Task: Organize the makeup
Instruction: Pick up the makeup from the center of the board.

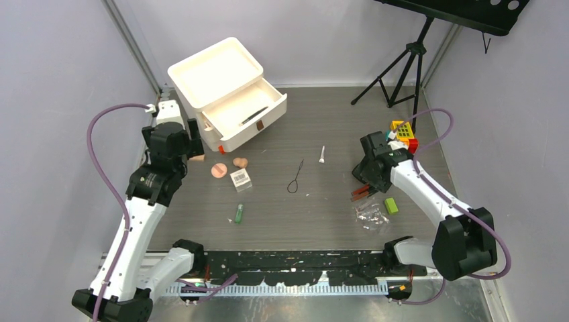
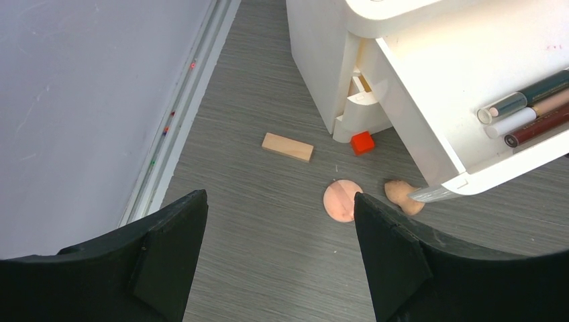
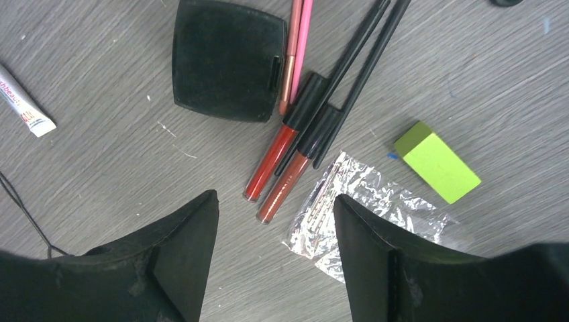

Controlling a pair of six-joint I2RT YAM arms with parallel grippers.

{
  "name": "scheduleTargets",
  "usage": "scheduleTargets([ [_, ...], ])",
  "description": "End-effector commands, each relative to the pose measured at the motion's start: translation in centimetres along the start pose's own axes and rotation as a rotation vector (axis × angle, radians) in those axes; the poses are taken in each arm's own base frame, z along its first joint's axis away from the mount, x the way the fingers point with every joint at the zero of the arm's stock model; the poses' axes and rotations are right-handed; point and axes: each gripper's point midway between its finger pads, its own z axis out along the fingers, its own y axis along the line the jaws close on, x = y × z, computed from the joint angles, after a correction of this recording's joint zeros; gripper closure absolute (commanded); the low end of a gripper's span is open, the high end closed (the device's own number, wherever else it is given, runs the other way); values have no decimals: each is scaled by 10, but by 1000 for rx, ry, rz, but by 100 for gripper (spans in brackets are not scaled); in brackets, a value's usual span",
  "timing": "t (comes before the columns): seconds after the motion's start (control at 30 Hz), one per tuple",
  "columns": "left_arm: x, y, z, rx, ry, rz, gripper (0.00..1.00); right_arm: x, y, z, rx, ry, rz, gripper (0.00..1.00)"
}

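Right hand [image 3: 275, 196] spread, seemingly above red pencils [image 3: 269, 161]

Top view: fixed high at near side, tilted down and forward over whole tabletop [image 1: 322, 201]; far, items small.
Left wrist view: high over left-rear corner, looks down past left tool [image 2: 278, 196]; wall [image 2: 80, 100] at left, drawer box [image 2: 322, 67] at right. Shares drawer box and puff [image 2: 342, 200] with top view.
Right wrist view: very close, straight down past right tool [image 3: 275, 196] onto compact [image 3: 225, 60] and green block [image 3: 437, 161]; top view shows same block at right.

Even, soft overhead light; faint shadows; sharp focus
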Motion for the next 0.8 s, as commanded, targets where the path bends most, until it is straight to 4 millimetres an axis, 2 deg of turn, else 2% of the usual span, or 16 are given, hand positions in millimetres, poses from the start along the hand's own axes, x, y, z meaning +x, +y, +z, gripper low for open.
scheduleTargets([
  [0.0, -7, 0, -3, 8, -32, -35, 18, 4, 6, 1, -30, 9, 77, 32],
  [0.2, -6, -2, -2, 18, -28, -32, 18, 9, 6, 10, -12, 27, 80, 33],
  [0.5, -7, -1, -3, 18, -32, -32, 18, 19, -1, 15, 3, 43, 101, 46],
  [0.77, -7, -2, -3, 20, -31, -32, 18, 29, -10, 26, 36, 50, 129, 51],
])
